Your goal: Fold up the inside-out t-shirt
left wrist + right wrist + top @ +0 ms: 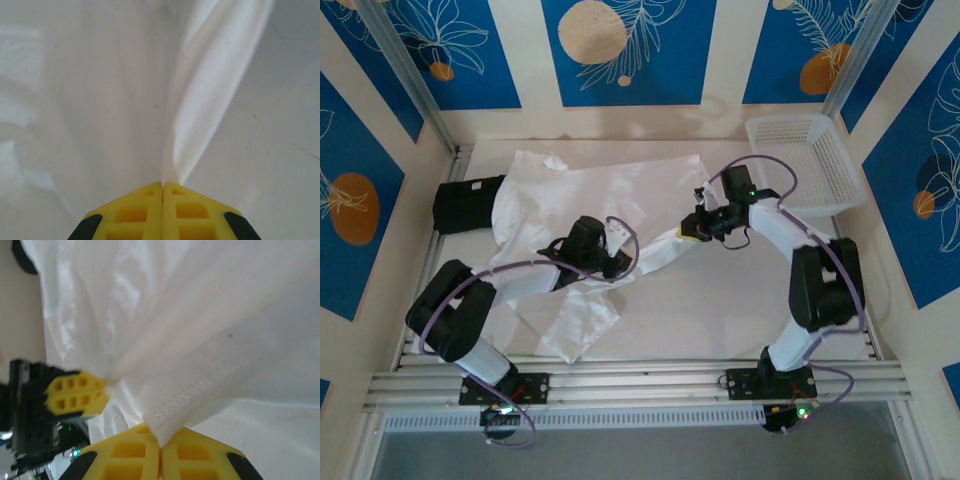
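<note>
The inside-out t-shirt lies rumpled across the middle and far left of the tabletop. The left tool is clamped on a raised ridge of it, and the right tool is clamped on a stitched hem. Between the 2 tools a band of cloth runs taut, slanting from near-left to far-right. Most of the t-shirt lies beyond and left of that line, with what looks like 1 loose flap on the near side.

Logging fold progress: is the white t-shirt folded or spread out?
Unfolded: the t-shirt lies rumpled and spread; left gripper and right gripper pinch a taut ridge.
</note>
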Robot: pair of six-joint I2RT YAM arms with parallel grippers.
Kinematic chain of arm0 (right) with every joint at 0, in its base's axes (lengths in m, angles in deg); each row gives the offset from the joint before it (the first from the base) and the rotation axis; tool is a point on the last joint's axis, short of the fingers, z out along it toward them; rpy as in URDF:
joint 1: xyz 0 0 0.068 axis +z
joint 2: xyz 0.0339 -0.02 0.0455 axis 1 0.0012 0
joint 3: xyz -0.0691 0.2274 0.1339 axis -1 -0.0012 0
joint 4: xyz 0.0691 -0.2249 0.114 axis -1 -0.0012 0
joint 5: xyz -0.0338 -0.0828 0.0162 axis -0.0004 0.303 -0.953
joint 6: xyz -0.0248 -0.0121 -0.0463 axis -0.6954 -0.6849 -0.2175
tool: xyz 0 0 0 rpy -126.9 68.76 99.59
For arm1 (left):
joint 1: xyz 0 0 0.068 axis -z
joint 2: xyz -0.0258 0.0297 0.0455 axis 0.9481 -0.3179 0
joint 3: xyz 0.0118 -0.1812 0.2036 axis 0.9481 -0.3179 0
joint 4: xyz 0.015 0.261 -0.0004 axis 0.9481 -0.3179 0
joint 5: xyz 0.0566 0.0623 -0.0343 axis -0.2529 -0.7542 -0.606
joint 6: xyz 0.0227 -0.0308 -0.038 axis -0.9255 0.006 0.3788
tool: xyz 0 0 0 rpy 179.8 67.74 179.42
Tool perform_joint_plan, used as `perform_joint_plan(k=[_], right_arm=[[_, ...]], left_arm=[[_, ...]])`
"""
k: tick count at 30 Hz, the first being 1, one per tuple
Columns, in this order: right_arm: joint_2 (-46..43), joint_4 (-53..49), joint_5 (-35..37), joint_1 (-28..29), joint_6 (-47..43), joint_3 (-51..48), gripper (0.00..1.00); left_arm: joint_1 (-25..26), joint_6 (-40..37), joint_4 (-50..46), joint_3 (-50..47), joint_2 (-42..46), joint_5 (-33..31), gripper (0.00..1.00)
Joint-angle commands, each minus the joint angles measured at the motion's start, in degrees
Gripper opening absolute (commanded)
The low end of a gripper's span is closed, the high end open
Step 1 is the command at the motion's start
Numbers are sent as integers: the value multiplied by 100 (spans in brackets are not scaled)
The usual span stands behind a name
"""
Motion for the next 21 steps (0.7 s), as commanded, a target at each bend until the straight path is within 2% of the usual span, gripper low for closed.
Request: perform_joint_plan(k=[1, 4, 8, 11, 15, 21], right_arm=[[516, -210, 887, -63, 29, 524, 12], [704, -235, 1774, -77, 43, 817, 15], [496, -187, 2408, -18, 6, 702, 22], [15, 95, 2511, 171, -201, 136, 28], [-535, 465, 2746, 713, -359, -632, 39], [-590, 1274, 2645, 1249, -236, -1279, 49]], left_arm=[[-237, 481, -194, -65, -50, 670, 0], [-370, 576, -257, 49, -161, 690, 0], [-517, 821, -278, 202, -394, 713, 0], [-625, 1055, -174, 249, -536, 809, 0], [-707, 1246, -30, 257, -651, 949, 0], [-740, 1354, 30, 301, -699, 1075, 0]])
